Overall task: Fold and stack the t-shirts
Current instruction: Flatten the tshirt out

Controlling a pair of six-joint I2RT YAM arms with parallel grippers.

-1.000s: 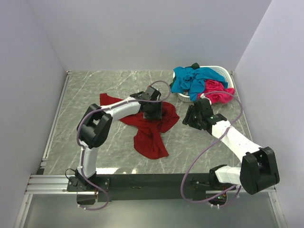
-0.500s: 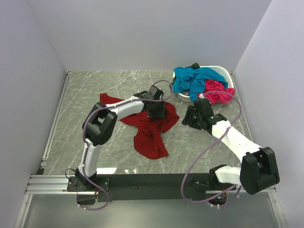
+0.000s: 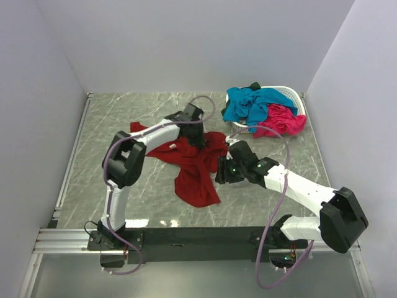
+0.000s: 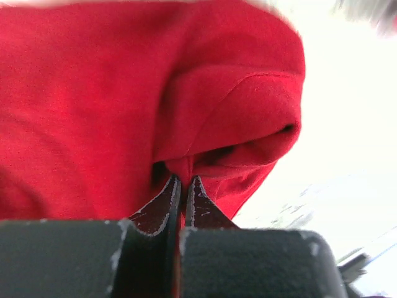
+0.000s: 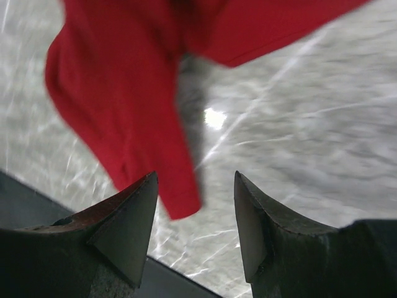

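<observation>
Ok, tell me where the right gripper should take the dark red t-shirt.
Probably the loose right edge of the dark red t-shirt, coming from the right: that flap lies free ahead of the open right gripper, while the left gripper pinches a fold farther back.

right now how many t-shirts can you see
4: dark red t-shirt on the table, pinched by the left gripper; teal-blue t-shirt, hot pink t-shirt and dark black-green t-shirt heaped in the white basket. Others may hide beneath.

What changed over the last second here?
The left hand closed on a fold of the dark red shirt and shifted slightly farther away. The right hand, open, swung left to the shirt's right edge. The teal shirt and pink shirt stayed at the basket.
</observation>
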